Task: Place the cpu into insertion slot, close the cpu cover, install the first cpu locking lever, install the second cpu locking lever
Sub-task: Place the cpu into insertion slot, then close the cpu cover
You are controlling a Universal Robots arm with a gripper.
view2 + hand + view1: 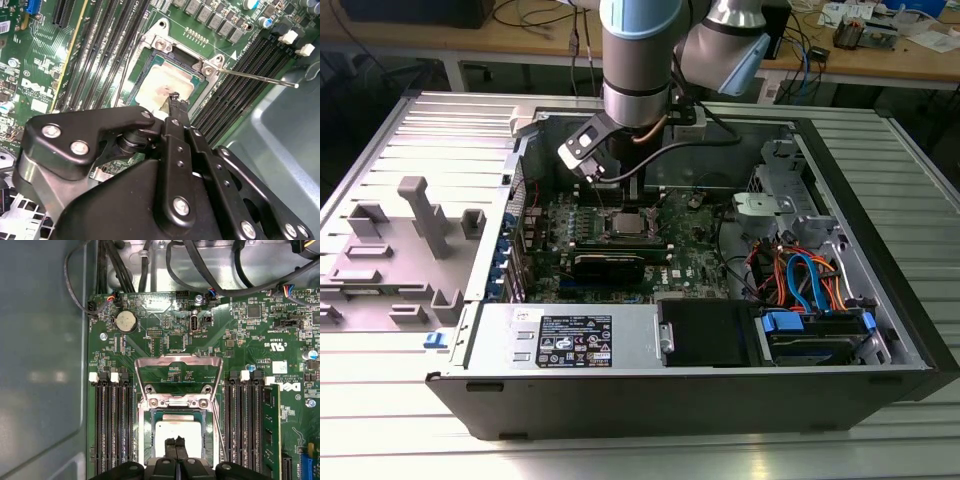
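cpu (170, 429) in the insertion slot (148, 440), near edge hidden behind the gripper (175, 440), gripper fingers together, tips at the cpu top, touching unclear, cpu cover (179, 358) flipped open, slot at 12 o'clock from the grey power box (570, 335) in the exterior view

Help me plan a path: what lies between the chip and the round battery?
In the first wrist view, the open cover frame lies between the chip and the round battery.

Electronics workshop or lab, wooden benches (910, 62) strewn with cables (535, 15), ribbed aluminium worktable (620, 450), opened computer case (720, 395)
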